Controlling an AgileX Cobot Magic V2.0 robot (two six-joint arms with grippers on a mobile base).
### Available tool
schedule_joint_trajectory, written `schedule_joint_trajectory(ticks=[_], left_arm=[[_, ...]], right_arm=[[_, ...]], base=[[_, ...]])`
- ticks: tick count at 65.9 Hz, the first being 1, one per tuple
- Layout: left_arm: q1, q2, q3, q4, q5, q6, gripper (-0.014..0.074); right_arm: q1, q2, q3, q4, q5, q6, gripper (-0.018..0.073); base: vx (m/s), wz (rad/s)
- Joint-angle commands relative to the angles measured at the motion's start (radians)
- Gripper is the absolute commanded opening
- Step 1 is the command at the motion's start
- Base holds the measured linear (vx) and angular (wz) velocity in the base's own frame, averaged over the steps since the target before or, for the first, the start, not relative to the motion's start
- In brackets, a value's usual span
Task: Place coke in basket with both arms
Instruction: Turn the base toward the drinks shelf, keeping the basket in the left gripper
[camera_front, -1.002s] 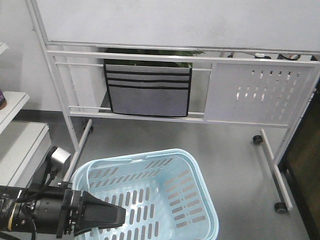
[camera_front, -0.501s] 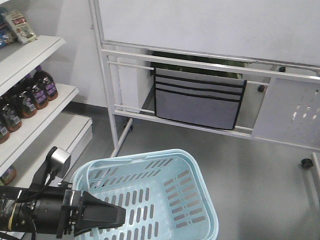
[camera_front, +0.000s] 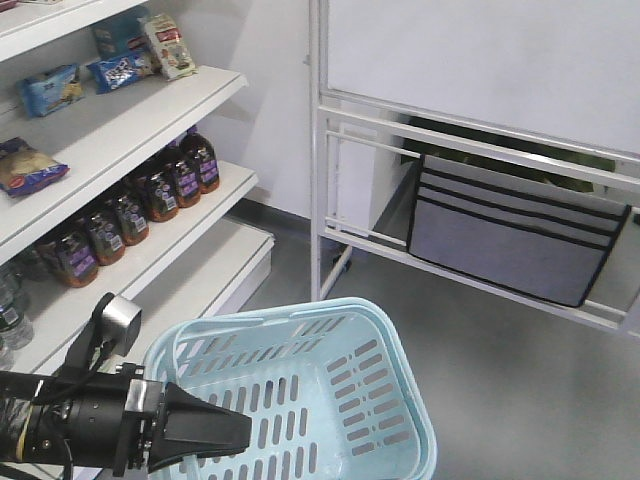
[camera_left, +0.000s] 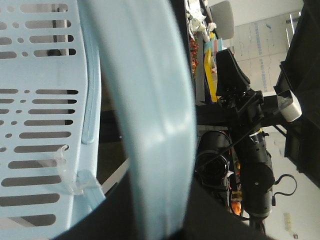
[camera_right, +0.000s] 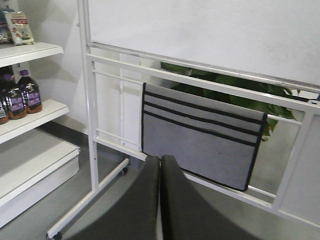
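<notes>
No coke in sight from any camera, so it has yet to be found, and the dark bottles with purple labels lined up along the front edge of a shelf board are clearly not it. The basket sits low in the front view with nothing inside. The left gripper is at its near left rim, and the left wrist view shows the broad blue handle running straight down between dark fingers, so I read that pincer as clamped on the handle. The right gripper is pressed together with nothing between its tips. It points toward the white frame and the grey pocket organiser, with the shelf off at the left edge of its view. My call is that this is the search-and-approach stage, with the pick not begun. To do it well, the left arm should carry the basket level and clear of the shelf's front edges, mouth up and within reach. The right arm needs to swing toward the shelf and spread its fingers before closing in. It should take the slim bottle round the body, upright, and lower it into the basket rather than drop it.
</notes>
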Motion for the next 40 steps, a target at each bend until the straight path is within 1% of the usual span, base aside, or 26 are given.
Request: schedule_joint_trajectory(ticks=[1,40], left_arm=[[-0.006,-0.033,-0.018,-0.074,-0.22,0.01,-0.0006],[-0.006,-0.033,-0.018,-0.074,-0.22,0.01,-0.0006]], right_arm=[[-0.004,-0.012,0.007,-0.001,-0.074,-0.01,-0.0002],[-0.004,-0.012,0.007,-0.001,-0.071,-0.01,-0.0002]], base=[[0.1,0.39],[0.08,0.3]])
